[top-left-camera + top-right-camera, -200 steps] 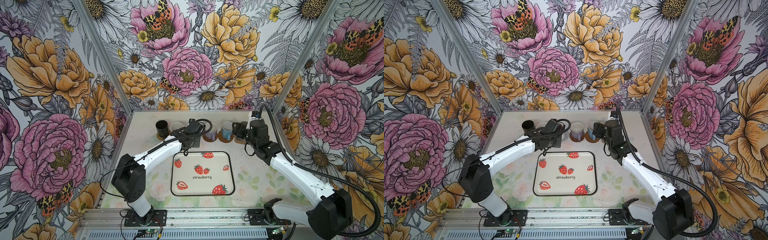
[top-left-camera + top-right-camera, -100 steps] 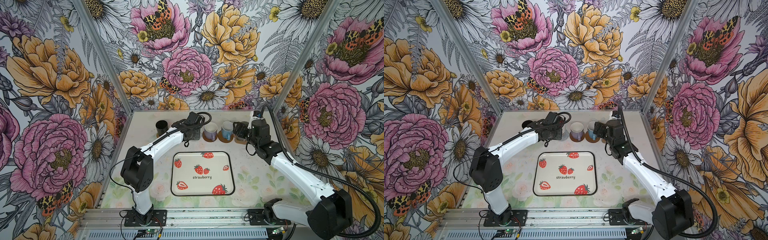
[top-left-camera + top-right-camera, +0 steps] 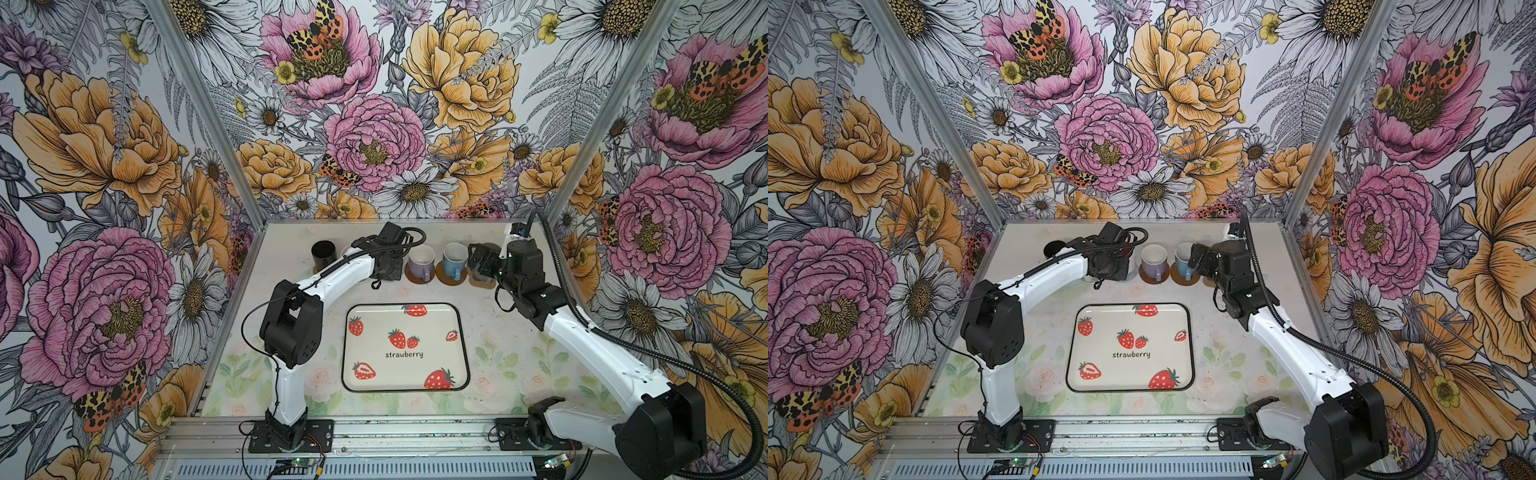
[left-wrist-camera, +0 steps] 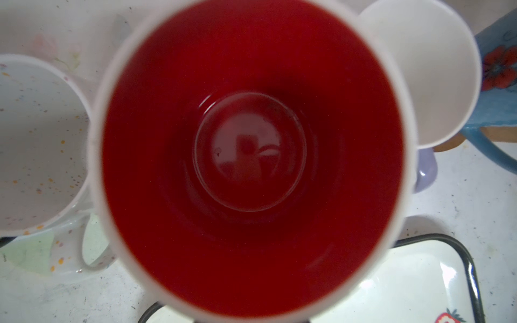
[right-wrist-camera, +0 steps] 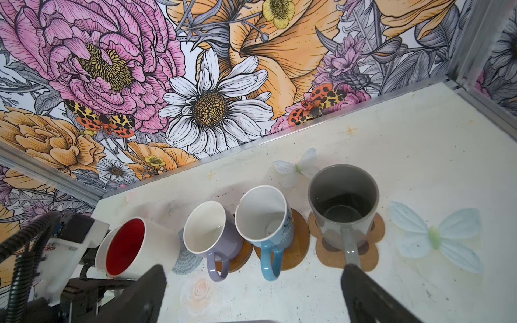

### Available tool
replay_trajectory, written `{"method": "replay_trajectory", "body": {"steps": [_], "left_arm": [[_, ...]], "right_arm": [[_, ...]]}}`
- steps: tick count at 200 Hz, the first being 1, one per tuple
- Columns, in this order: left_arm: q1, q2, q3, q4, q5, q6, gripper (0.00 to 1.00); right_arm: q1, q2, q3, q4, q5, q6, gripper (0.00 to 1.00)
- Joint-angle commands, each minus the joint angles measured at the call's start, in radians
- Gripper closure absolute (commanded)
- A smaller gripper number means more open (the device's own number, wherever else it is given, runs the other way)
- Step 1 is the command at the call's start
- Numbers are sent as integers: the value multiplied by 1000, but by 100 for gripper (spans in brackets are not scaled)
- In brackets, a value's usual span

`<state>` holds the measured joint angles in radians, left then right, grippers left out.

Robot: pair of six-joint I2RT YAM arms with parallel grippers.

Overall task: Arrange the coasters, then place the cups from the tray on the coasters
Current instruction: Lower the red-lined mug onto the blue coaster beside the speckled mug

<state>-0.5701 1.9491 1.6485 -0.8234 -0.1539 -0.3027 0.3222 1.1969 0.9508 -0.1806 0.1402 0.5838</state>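
Your left gripper (image 3: 383, 267) pinches the red-lined mug (image 5: 131, 249) — tilted by the grey-blue coaster (image 5: 183, 260). Your right gripper (image 3: 481, 262) — jaws spread; grey mug (image 5: 344, 207) sits on the paw coaster (image 5: 334, 260).

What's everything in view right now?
tray: 1, cream with red strawberries, in front of the mug row, nothing on it
black mug: 1, back row, far left
red-inside white mug: 1, tilted, in left gripper
speckled white mug: 1, next to it
lilac mug: 1, on brown round coaster
light blue mug: 1, on brown round coaster
grey mug: 1, on tan paw-shaped coaster
grey-blue woven coaster: 1, beside red-inside white mug
left gripper: 1, black, shut on red-inside white mug
right gripper: 1, black, open, near grey mug's handle
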Motion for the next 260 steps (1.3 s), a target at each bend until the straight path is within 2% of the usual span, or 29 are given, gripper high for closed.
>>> {"method": "replay_trajectory", "body": {"steps": [1, 260], "left_arm": [[15, -1, 63, 42, 14, 21, 100], [45, 123, 106, 40, -11, 18, 100]], "right_arm": [[-7, -26, -12, 27, -7, 0, 0], [-29, 0, -12, 31, -37, 0, 0]]}}
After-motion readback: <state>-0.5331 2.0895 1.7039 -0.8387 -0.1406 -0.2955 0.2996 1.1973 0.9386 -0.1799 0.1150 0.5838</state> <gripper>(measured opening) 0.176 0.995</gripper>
